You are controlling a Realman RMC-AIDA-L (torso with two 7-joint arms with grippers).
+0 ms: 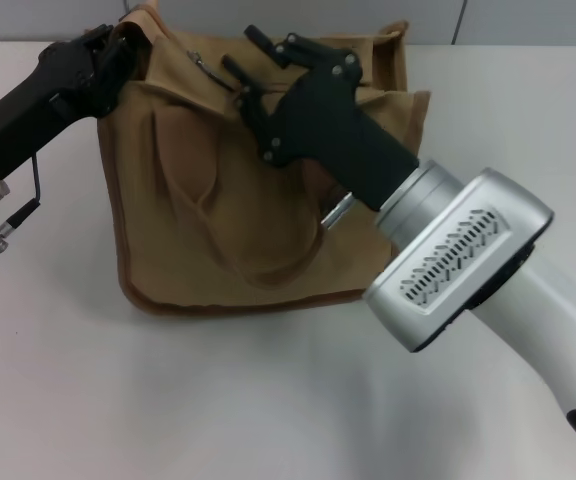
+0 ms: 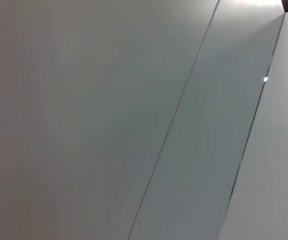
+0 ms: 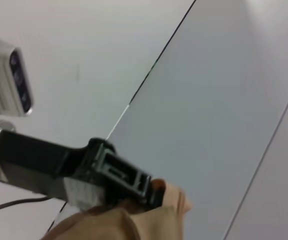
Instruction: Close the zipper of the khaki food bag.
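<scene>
The khaki food bag (image 1: 218, 200) lies on the white table, its top panel facing away from me. My left gripper (image 1: 118, 45) is shut on the bag's far left top corner. The right wrist view also shows it (image 3: 145, 187) pinching the tan fabric (image 3: 169, 200). My right gripper (image 1: 243, 50) hovers over the top panel, near its middle, with its jaws open and empty. The zipper runs along the top. Its small silver pull tab (image 1: 202, 64) shows just left of the right gripper's fingertips. The left wrist view shows only wall.
The white table (image 1: 168, 400) spreads around the bag. Grey wall panels (image 2: 134, 100) stand behind it. My right arm's silver forearm (image 1: 468, 260) crosses the near right of the table. A black cable (image 1: 36, 185) hangs from the left wrist.
</scene>
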